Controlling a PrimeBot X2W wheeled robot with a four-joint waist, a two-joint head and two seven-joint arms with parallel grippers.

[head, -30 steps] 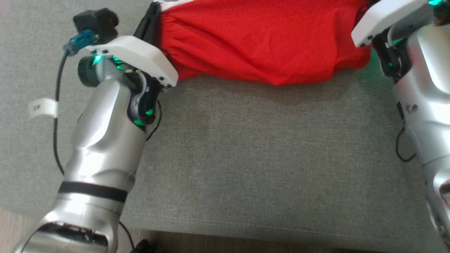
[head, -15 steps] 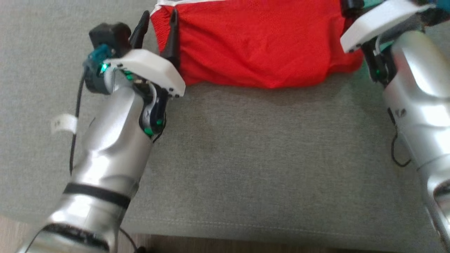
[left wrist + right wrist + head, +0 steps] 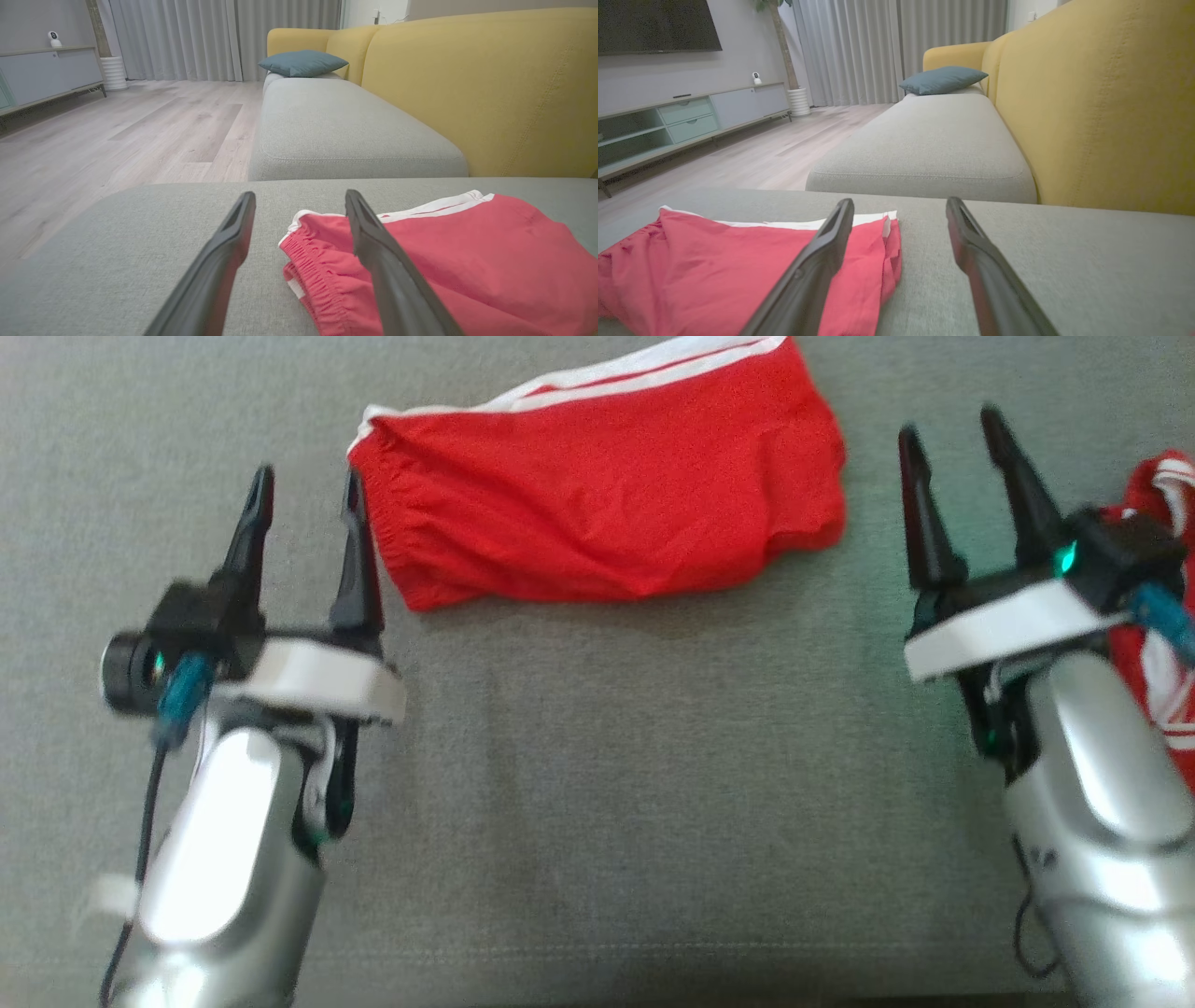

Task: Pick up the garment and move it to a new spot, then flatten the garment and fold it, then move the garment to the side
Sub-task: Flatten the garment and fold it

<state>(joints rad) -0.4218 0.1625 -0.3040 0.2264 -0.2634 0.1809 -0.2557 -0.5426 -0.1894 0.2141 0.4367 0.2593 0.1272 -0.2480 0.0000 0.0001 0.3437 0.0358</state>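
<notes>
Lying folded on the grey cushion (image 3: pixel 597 756), the red shorts (image 3: pixel 597 504) sit between the left gripper (image 3: pixel 303 485) and right gripper (image 3: pixel 945 425), both spread apart and empty.

Shorts (image 3: pixel 607 513): red, white stripes along edge.
Second garment (image 3: pixel 1162 653): red, white stripes.
Sofa seat (image 3: pixel 597 784): grey weave.
Sofa back (image 3: pixel 490 84): mustard yellow.
Pillow (image 3: pixel 302 63): teal blue.
Left hand (image 3: pixel 308 474), right hand (image 3: pixel 947 422): black fingers (image 3: pixel 350 551), white plates, silver forearms.
Floor (image 3: pixel 117 140): pale wood.
Curtains (image 3: pixel 210 37): grey.
</notes>
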